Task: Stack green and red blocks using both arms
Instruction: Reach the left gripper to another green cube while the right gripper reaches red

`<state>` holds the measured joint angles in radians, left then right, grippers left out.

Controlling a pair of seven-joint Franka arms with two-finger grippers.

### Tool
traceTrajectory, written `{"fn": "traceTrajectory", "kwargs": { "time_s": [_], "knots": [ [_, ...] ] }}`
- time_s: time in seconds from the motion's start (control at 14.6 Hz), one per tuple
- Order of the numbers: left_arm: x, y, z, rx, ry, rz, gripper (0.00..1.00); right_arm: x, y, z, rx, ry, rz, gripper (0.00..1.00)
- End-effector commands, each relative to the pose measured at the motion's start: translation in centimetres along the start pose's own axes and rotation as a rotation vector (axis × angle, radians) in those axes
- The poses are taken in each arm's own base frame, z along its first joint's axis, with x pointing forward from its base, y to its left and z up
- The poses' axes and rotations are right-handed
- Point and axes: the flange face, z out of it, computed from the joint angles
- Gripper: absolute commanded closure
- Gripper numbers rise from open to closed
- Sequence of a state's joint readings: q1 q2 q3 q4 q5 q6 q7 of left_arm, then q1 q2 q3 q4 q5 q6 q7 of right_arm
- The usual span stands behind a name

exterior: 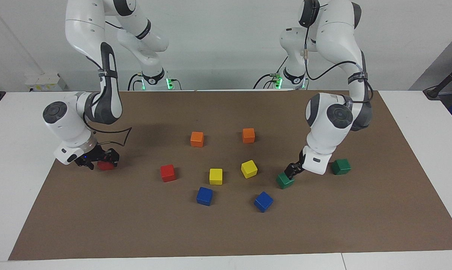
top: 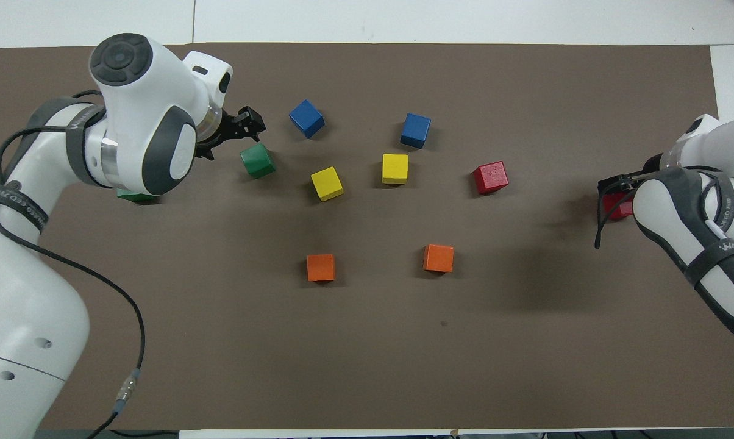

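Sitting directly under each lowered tool point(exterior: 291, 171) point(exterior: 98, 160): one block point(exterior: 285, 181) point(exterior: 106, 165).

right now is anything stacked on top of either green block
No block sits on either. The left gripper is above one green block; contact is unclear. The other green block has a bare top in the facing view, though the left arm covers most of it from overhead.

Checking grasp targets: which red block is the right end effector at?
The red block under the right end effector, at that arm's table end; the other red block sits untouched beside the yellow ones.
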<state>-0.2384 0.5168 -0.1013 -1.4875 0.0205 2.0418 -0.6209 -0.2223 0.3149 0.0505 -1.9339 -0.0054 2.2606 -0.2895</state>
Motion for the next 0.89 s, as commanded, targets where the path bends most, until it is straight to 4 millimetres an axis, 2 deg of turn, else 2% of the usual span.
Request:
{"fn": "traceTrajectory", "kwargs": {
  "time_s": [0.0, 0.14, 0.21, 0.27, 0.41, 0.62, 0.69, 0.82],
  "knots": [
    [0.4, 1.2, 1.1, 0.036, 0.022, 0.014, 0.00, 2.7, -3.6, -4.5, 0.016, -0.015, 0.014, 0.00],
    [0.1, 1.1, 2.2, 0.050, 0.036, 0.028, 0.00, 4.9, -7.9, -7.1, 0.008, -0.032, 0.027, 0.00],
    [-0.2, 0.7, 3.1, 0.070, 0.038, 0.040, 0.00, 5.6, -9.7, -7.4, 0.008, -0.039, 0.036, 0.00],
    [-0.7, 0.5, 3.8, 0.070, 0.041, 0.045, 0.00, 6.3, -12.3, -7.8, 0.004, -0.031, 0.038, 0.00],
    [-1.3, 0.2, 5.1, 0.059, 0.047, 0.044, 0.00, 6.9, -16.9, -7.8, -0.027, -0.017, 0.019, 0.00],
    [-1.5, 0.3, 5.5, 0.055, 0.044, 0.020, 0.00, 7.0, -22.5, -6.6, -0.039, -0.017, 0.000, 0.00],
    [-1.6, 0.1, 5.9, 0.057, 0.041, 0.020, 0.00, 7.3, -23.9, -6.5, -0.028, 0.003, 0.007, 0.00],
    [-2.0, 0.0, 6.3, 0.040, 0.061, -0.041, 0.00, 7.6, -24.0, -5.6, -0.025, 0.015, 0.034, 0.00]
  ]
}}
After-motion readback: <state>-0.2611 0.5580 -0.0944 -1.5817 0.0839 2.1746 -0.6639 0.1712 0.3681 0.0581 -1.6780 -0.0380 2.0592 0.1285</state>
